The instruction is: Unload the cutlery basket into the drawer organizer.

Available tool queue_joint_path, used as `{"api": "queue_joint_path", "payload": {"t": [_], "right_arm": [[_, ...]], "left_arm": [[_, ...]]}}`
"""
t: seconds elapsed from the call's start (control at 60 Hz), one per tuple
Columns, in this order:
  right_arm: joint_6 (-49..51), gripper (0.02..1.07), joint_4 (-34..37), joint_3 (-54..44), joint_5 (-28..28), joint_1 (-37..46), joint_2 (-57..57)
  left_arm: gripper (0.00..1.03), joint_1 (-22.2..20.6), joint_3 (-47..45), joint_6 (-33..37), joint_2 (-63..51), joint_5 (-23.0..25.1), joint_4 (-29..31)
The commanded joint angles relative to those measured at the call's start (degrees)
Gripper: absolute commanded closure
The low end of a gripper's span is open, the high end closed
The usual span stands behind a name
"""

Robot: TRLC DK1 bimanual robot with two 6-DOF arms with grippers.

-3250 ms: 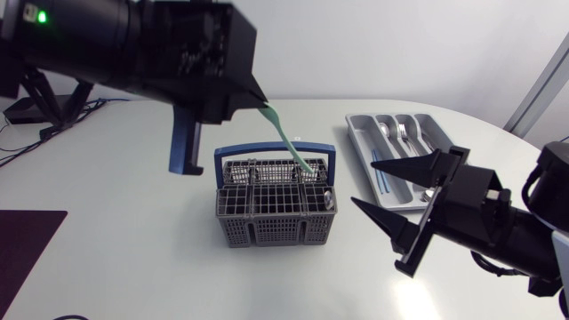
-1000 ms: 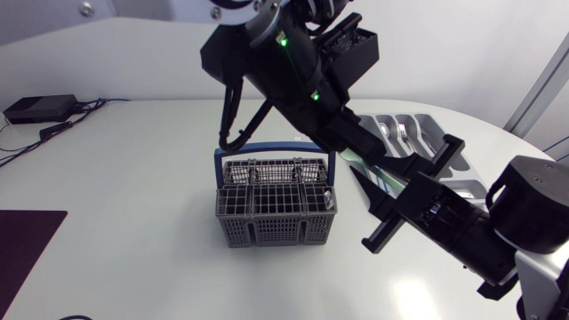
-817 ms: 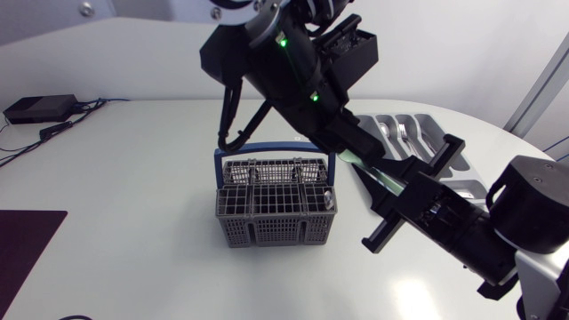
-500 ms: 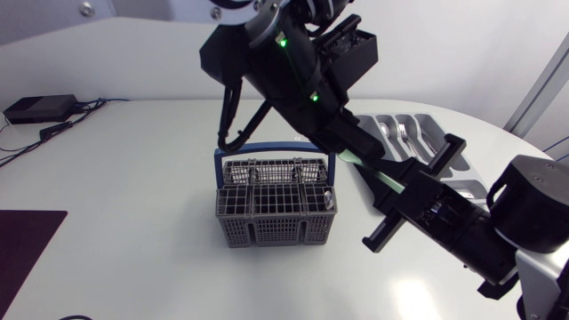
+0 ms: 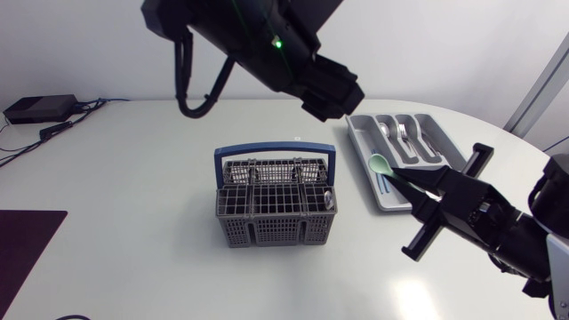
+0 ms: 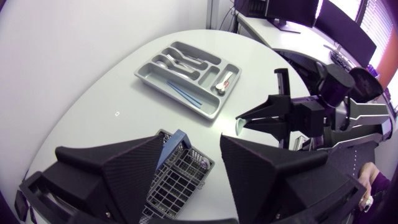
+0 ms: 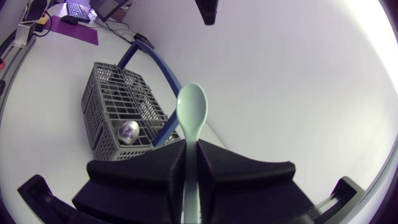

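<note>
A mint-green spoon point(image 5: 381, 164) sticks out of my right gripper point(image 5: 412, 181), which is shut on its handle above the table, near the organizer. In the right wrist view the spoon point(image 7: 191, 112) stands straight up between the two fingers point(image 7: 168, 163). The grey cutlery basket point(image 5: 276, 203) with a blue handle stands mid-table; a metal spoon point(image 7: 129, 131) lies in one of its cells. My left gripper point(image 6: 214, 168) hangs open and empty high above the basket point(image 6: 180, 177). The grey drawer organizer point(image 5: 365, 148) lies at the back right.
The organizer point(image 6: 151, 81) holds metal forks and spoons in its short compartments and thin blue sticks point(image 6: 183, 94) in the long one. My left arm point(image 5: 267, 40) spans the back of the table above the basket. A dark mat point(image 5: 22, 244) lies at the front left.
My left gripper has opened, let go of the green spoon and pulled away. My right gripper now holds the spoon alone and has drawn a little to the right.
</note>
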State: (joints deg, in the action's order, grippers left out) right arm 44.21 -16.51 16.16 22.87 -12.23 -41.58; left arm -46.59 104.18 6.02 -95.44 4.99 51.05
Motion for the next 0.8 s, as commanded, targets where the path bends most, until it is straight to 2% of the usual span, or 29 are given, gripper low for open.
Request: {"api": "queue_joint_path", "payload": {"t": [0.0, 0.067, 0.3, 0.383, 0.567, 0.783], "right_arm": [[0.4, 1.02, 2.0, 0.6, 4.7, 6.0, 0.4], [0.6, 1.02, 3.2, 1.7, 9.2, 11.4, -0.4], [5.3, 1.02, 5.6, 5.1, 20.8, 25.8, -7.0], [9.6, 1.02, 9.8, 7.2, 24.1, 29.4, -9.5], [22.7, 1.02, 25.7, 15.0, 30.7, 36.2, -17.6], [30.7, 1.02, 34.2, 23.8, 34.0, 42.6, -27.3]], "left_arm": [[0.25, 1.1, -3.4, 0.2, 1.1, 3.2, 0.0], [0.30, 1.2, -5.8, 0.2, 1.0, 5.2, 0.0], [0.30, 0.5, -13.3, -0.5, -2.2, 8.6, -2.2], [0.31, 0.1, -14.7, -1.6, -3.4, 9.4, -3.7], [0.34, -0.3, -16.4, -4.1, -6.3, 9.7, -6.4], [0.34, -0.3, -18.7, -5.8, -8.8, 9.4, -10.0]]}}
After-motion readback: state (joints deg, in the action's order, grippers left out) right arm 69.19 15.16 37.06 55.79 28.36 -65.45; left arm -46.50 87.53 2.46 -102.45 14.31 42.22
